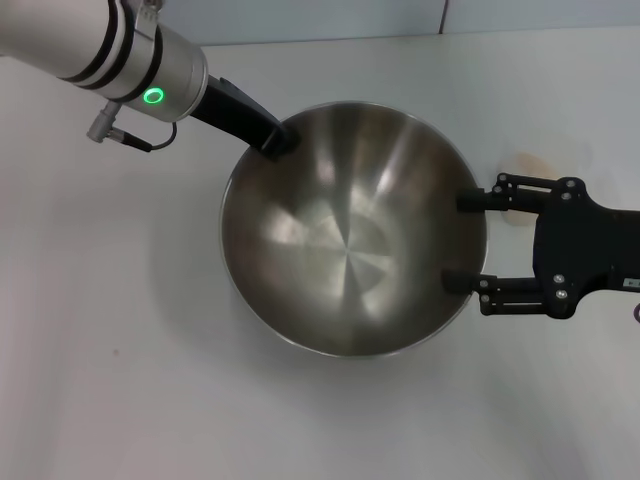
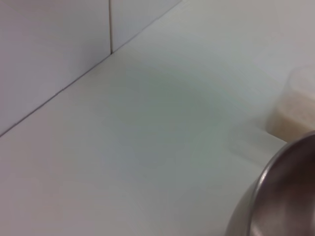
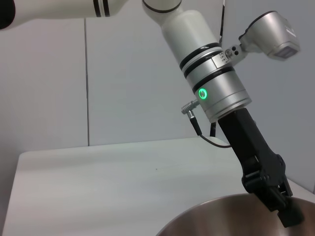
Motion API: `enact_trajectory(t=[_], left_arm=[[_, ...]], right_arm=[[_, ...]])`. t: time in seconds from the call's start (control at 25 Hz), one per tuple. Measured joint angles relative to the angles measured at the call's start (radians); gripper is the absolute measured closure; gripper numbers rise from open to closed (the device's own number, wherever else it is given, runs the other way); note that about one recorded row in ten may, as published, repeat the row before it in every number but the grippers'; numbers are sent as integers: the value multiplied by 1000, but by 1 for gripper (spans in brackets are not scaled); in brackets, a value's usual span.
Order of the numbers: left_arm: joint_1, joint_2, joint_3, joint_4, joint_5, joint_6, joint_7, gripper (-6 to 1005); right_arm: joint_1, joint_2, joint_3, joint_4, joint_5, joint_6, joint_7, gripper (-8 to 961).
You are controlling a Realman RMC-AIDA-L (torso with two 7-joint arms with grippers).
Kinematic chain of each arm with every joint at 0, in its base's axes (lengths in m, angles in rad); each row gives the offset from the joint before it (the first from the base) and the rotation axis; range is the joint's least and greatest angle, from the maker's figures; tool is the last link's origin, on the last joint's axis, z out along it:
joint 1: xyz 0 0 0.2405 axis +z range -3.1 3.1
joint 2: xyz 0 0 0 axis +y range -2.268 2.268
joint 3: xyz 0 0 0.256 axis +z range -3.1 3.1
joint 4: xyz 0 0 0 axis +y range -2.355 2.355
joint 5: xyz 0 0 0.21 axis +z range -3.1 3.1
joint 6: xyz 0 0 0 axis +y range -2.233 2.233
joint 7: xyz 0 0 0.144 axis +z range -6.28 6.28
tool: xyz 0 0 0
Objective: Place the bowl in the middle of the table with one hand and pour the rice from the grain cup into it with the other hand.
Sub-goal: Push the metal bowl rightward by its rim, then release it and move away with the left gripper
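Gripping the far-left rim of the bowl, the left gripper is closed on the steel, holding it near the middle of the table. The right gripper hovers wide open and empty over the bowl's right rim, the nearer arm to the grain cup of rice, which stands just beyond that rim toward the table's right edge. Count: one bowl, one cup.

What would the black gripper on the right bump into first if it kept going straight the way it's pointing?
Probably the bowl. The right gripper is open and points at the bowl's near rim, its fingertips already at or just over the edge; height above the rim is hard to judge.
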Motion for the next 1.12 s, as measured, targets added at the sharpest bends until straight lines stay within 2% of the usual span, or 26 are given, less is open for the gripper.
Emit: enact_trajectory(t=[0.44, 0.88, 1.04, 1.12], left_arm=[[1, 0, 24, -10, -4, -24, 35, 891], [11, 0, 27, 1, -1, -96, 37, 679], [81, 4, 29, 98, -6, -204, 38, 496], [147, 5, 34, 176, -19, -299, 39, 408]], right_arm=[[15, -1, 16, 23, 0, 0, -11, 168], [23, 0, 32, 44, 0, 0, -22, 169], [28, 0, 38, 50, 0, 0, -23, 169], [30, 0, 39, 51, 0, 0, -24, 169]])
